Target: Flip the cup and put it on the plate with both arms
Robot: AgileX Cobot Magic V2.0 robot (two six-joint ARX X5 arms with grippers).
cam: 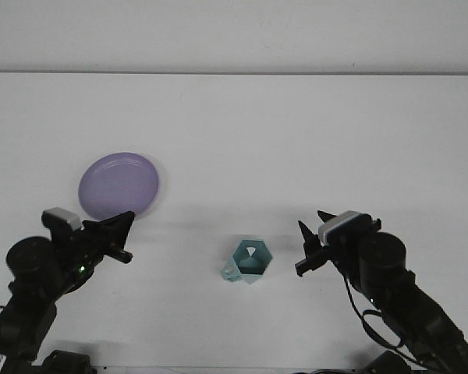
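White tabletop (pixel 296 125): teal cup (pixel 249 261) upright between arms, nearer right claw (pixel 312 231), jaws spread, empty; left claw (pixel 123 234) opening unclear; plate (pixel 119 185) beyond.

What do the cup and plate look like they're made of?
The cup looks like teal glazed ceramic or hard plastic: faceted, angular walls, opaque, with a small side handle; the picture cannot settle which. The plate looks like lavender glazed ceramic or melamine: an even colour, a smooth face and a slightly raised rim with a soft sheen. Both seem rigid.
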